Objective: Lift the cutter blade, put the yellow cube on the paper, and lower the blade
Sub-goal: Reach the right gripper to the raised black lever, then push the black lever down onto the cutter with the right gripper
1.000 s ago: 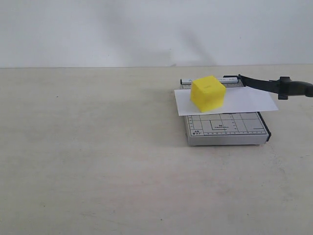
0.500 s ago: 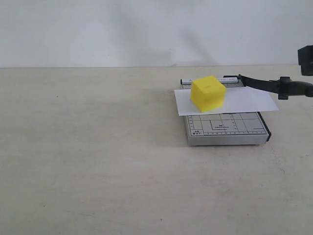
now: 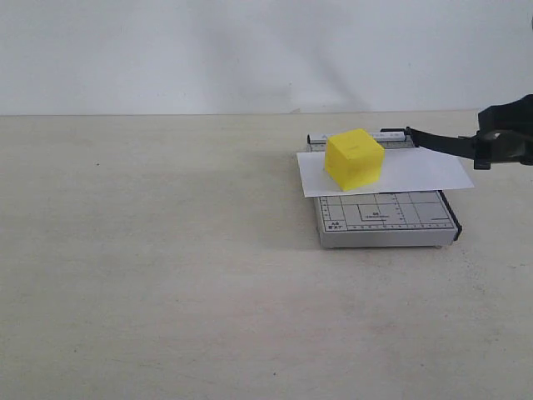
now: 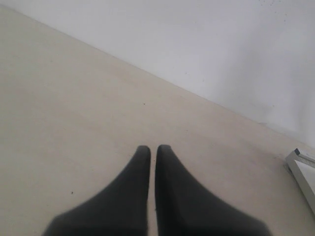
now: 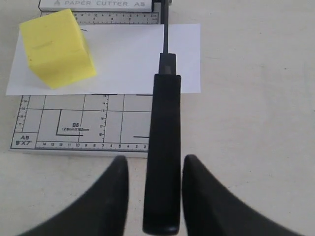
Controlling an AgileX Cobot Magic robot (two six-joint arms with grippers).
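Exterior view: lowering the blade looks like the only step left.

- Counter [image 3: 166, 292]: pale, matte and flat, with faint scuffs.
- Board [image 3: 387, 221]: a grey slab with a printed grid and a ruler bar along its hinge end.
- Paper [image 3: 416, 171]: a thin white sheet lying across the board, overhanging both the blade edge and the opposite side.
- Blade [image 3: 441, 143]: a thin black arm tilted up from the board's hinge corner. Its thick rounded handle hangs out past the board, above the counter.
- Cube [image 3: 354, 158]: matte yellow with plain faces. It sits on the paper near the board's ruler end, on the side away from the blade edge and well clear of the cut line.
- Right fingers [image 5: 113, 187]: spread wide and straddling the handle, with a gap showing on each side, so nothing is gripped yet.
- Left fingers [image 4: 138, 167]: nearly closed with only a slit between them, holding nothing. They're over bare counter, with only a corner of the board in that wrist view.

Risks:
- The handle is smooth and round. If the fingers close off-centre, it could roll or squirt out and the blade would drop.
- A sideways push on the way down could skid the light board and shift the paper and cube.
- The blade will shear off the paper overhang as it comes down. The loose sheet may also buckle under it.
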